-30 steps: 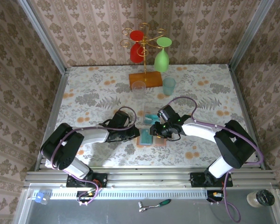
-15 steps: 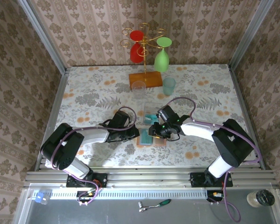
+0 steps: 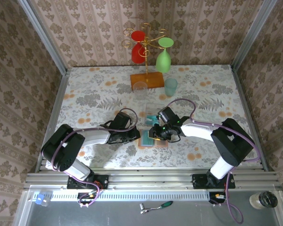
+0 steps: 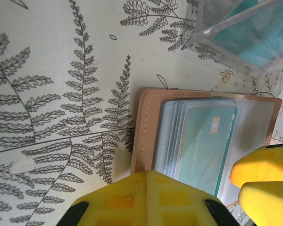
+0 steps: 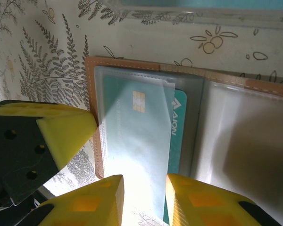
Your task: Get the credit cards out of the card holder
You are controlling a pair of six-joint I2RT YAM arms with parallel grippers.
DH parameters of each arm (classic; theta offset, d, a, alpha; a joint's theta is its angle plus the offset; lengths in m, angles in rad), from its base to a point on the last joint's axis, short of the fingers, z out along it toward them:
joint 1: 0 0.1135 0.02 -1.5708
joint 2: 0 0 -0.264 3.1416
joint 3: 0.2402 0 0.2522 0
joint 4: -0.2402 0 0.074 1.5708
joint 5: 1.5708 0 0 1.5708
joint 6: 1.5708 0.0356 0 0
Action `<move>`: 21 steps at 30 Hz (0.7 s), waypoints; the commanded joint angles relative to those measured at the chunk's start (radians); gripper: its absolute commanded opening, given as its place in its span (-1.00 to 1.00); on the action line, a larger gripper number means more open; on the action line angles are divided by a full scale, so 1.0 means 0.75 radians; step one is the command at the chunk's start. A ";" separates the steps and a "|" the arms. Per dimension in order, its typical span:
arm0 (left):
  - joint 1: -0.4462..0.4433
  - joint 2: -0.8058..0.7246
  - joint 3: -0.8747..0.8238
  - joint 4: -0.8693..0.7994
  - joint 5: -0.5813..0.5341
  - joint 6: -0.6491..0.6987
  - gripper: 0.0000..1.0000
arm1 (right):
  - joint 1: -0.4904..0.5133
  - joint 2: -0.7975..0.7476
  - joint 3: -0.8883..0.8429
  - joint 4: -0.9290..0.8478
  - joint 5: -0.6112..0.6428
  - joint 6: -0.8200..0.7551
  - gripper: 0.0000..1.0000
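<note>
The right gripper [image 5: 145, 182] hovers low over the near end of the card holder [image 5: 212, 127]. Its yellow fingers [image 5: 100, 200] stand a little apart, above the lower end of a teal credit card [image 5: 141, 127]. Whether their tips touch the clear sleeve is hard to tell. The left gripper [image 4: 146, 183] is clenched, its yellow tip at the holder's left edge, close to the stitched tan border.

The holder lies open and flat, midway across the table [image 3: 89, 94] and nearer its near edge. The card is tucked in a left pocket, with more sleeves stacked beside it.

Just beyond the holder sits a clear plastic box [image 3: 153, 112] with teal cards inside. Further back stand a clear cup [image 3: 140, 88] and a pale green cup [image 3: 170, 86]. An orange rack base [image 3: 153, 79] near the far edge has a red glass [image 3: 138, 47] and a green glass [image 3: 163, 59] hanging above it.
</note>
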 commanded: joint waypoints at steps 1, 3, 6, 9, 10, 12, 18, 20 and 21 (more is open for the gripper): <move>-0.010 0.002 -0.014 -0.020 -0.018 -0.009 -0.87 | 0.012 0.021 0.035 0.021 -0.035 0.013 -0.41; -0.010 0.003 -0.014 -0.020 -0.018 -0.009 -0.87 | 0.014 0.027 0.035 0.025 -0.037 0.015 -0.42; -0.010 0.003 -0.012 -0.019 -0.019 -0.009 -0.87 | 0.015 0.036 0.033 0.026 -0.031 0.015 -0.42; -0.008 0.001 -0.012 -0.019 -0.017 -0.009 -0.88 | 0.015 0.043 0.032 0.021 -0.022 0.011 -0.42; -0.008 0.001 -0.014 -0.019 -0.018 -0.009 -0.88 | 0.015 0.047 0.031 0.016 -0.018 0.011 -0.42; -0.008 0.001 -0.013 -0.020 -0.018 -0.009 -0.88 | 0.016 0.048 0.034 -0.003 -0.003 0.004 -0.42; -0.008 0.002 -0.012 -0.020 -0.018 -0.011 -0.88 | 0.016 0.050 0.034 -0.039 0.028 -0.015 -0.42; -0.007 0.000 -0.012 -0.020 -0.018 -0.011 -0.88 | 0.015 0.044 0.035 -0.057 0.042 -0.022 -0.42; -0.008 0.001 -0.012 -0.019 -0.018 -0.011 -0.88 | 0.016 0.041 0.035 -0.067 0.052 -0.026 -0.42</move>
